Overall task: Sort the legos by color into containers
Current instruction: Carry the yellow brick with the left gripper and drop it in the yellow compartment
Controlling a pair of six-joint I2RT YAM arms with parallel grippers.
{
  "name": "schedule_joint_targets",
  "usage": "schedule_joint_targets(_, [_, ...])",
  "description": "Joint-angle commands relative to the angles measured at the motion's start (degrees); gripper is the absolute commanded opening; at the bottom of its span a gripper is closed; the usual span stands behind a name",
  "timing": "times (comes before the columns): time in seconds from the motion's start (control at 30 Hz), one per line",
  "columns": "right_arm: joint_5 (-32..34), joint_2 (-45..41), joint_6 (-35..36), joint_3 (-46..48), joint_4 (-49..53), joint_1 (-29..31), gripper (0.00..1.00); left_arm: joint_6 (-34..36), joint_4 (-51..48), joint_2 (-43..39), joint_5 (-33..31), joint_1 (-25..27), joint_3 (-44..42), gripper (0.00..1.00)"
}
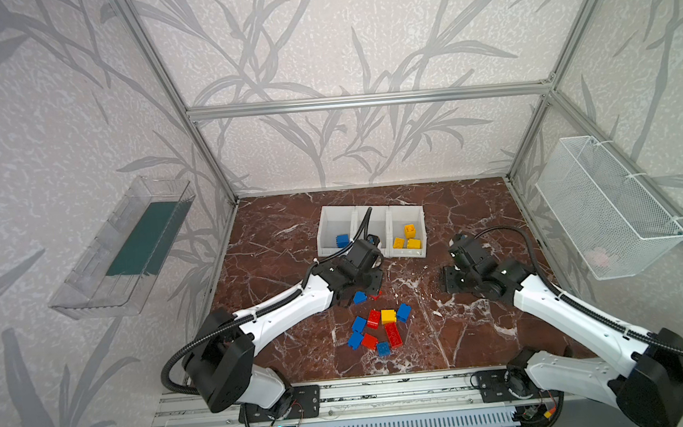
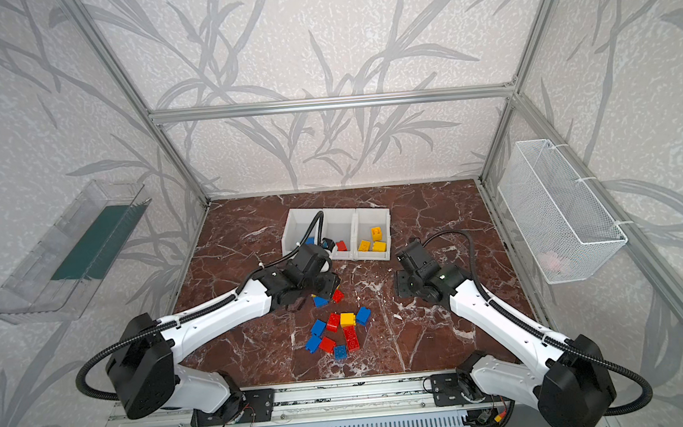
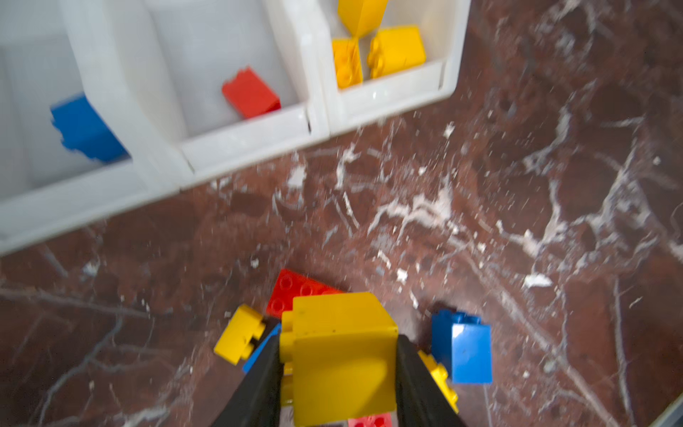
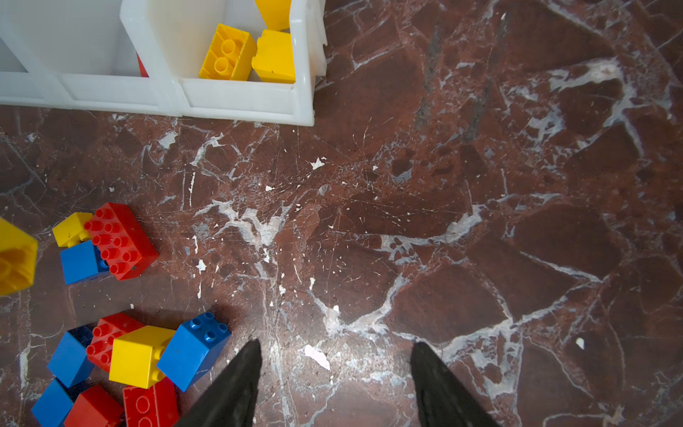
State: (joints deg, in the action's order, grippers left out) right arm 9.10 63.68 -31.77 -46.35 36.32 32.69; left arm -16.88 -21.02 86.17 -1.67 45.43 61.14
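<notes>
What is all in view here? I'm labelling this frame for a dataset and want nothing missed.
white bins: three, white, joined in a row at the table's back.
blue brick: one, blue, left-end bin in a top view.
red brick: one, red, middle bin.
yellow bricks: three, yellow, right-end bin.
loose bricks: about eleven, red, blue and yellow, on the table before the bins.
held brick: one, yellow, in the left gripper.
marble table: one, red-brown, white-veined.
clear wall tray: one, clear with dark green floor, left wall.
wire-mesh basket: one, white, right wall.
left gripper: one, black, shut on the held brick.
right gripper: one, black, open and empty over bare table.
</notes>
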Motion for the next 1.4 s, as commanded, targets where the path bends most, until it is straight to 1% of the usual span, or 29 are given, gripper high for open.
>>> schedule_joint_targets(0.0, [1.3, -2.5, 1.0, 0.7, -0.1, 0.2, 0.65, 3.6, -0.1, 5.5, -1.1, 0.3, 7.3, 0.35])
schedule_joint_targets(0.27, [-1.8, -7.3, 0.9, 3.8, 1.0, 0.1, 0.65, 7.1, -2.0, 23.3, 0.5, -0.5, 29.6, 0.36])
schedule_joint_targets(0.43, [-1.4, -10.4, 0.5, 5.9, 2.2, 0.1, 0.65, 9.1, -5.1, 33.5, 0.9, -1.4, 43.2, 0.36])
schedule_joint_targets(0.53, [-1.8, -11.8, 0.7, 6.1, 3.0, 0.1, 0.65, 10.6, -7.7, 38.4, 0.2, -1.4, 49.8, 0.36])
schedule_joint_targets(0.63, [-1.6, -13.0, 0.9, 6.0, 4.5, 0.1, 0.65, 11.6, -9.4, 41.8, -0.8, -1.6, 53.9, 0.36])
schedule_joint_targets(0.8, [-1.1, -15.0, 1.2, 6.1, 6.4, 0.0, 0.65, 11.7, -9.6, 44.3, -1.2, -2.3, 56.1, 0.36])
schedule_joint_targets(0.83, [-0.9, -15.4, 1.2, 6.0, 6.7, 0.0, 0.65, 11.5, -9.6, 44.4, -1.3, -2.5, 56.2, 0.37])
schedule_joint_targets(0.87, [-0.8, -15.6, 1.2, 6.1, 7.0, 0.0, 0.65, 11.4, -9.6, 44.5, -1.4, -2.6, 56.1, 0.40])
schedule_joint_targets(0.97, [-0.4, -16.2, 0.9, 6.3, 7.6, 0.0, 0.66, 10.9, -10.1, 44.5, -1.9, -2.6, 55.9, 0.56])
schedule_joint_targets(1.03, [-0.2, -16.6, 0.7, 6.5, 8.0, 0.0, 0.67, 10.6, -10.3, 43.9, -2.3, -2.6, 55.4, 0.63])
schedule_joint_targets(1.13, [-0.1, -17.2, 0.6, 6.7, 8.1, 0.0, 0.68, 10.6, -9.3, 42.0, -2.5, -2.7, 53.6, 0.66])
schedule_joint_targets(1.27, [-0.1, -17.3, 0.9, 6.6, 8.2, 0.1, 0.68, 10.4, -7.5, 38.5, -2.2, -3.3, 50.4, 0.66])
schedule_joint_targets(1.37, [-0.3, -17.2, 1.3, 6.4, 8.5, 0.1, 0.68, 9.2, -6.5, 34.6, -2.0, -4.4, 46.3, 0.66])
